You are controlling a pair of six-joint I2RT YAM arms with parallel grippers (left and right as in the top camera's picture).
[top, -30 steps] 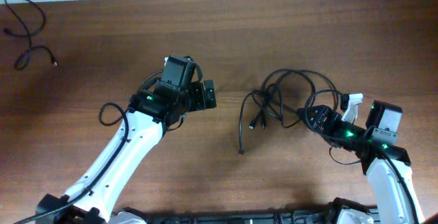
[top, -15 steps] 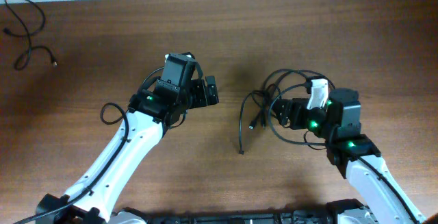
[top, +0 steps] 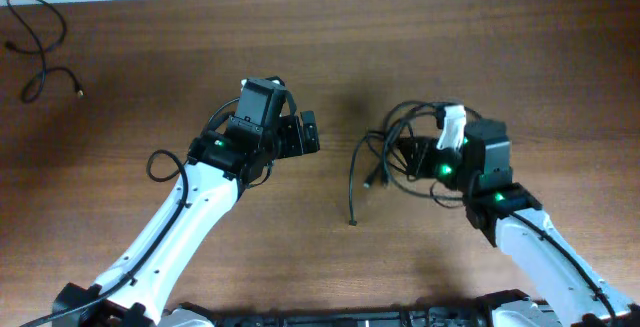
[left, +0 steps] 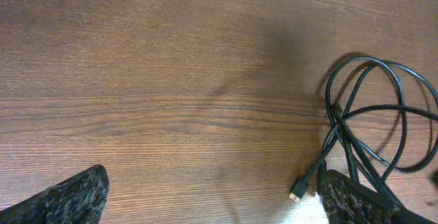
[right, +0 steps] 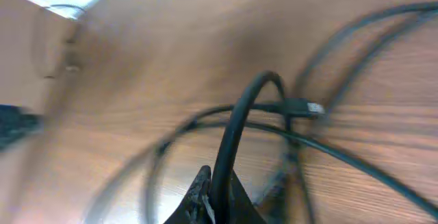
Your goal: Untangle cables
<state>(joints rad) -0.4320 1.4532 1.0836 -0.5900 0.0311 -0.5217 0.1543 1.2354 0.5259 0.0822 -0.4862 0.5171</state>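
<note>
A tangle of thin black cables [top: 395, 132] lies right of the table's middle, with one loose end [top: 352, 192] trailing toward the front. My right gripper [top: 415, 155] sits in the tangle, shut on one cable. In the right wrist view that cable [right: 239, 128] rises in a loop from between the closed fingertips [right: 202, 195], and a small plug [right: 306, 107] lies just beyond. My left gripper [top: 305, 137] hovers open to the left of the tangle, holding nothing. Its view shows the cables [left: 369, 128] and a plug [left: 296, 188] near its right finger [left: 356, 200].
A separate thin black cable [top: 40, 42] lies at the far left corner of the brown wooden table [top: 480, 47]. A pale wall strip runs along the table's back edge.
My right arm swung left into the tangle, and its jaws went from open to shut on a cable. The left arm has not moved.
</note>
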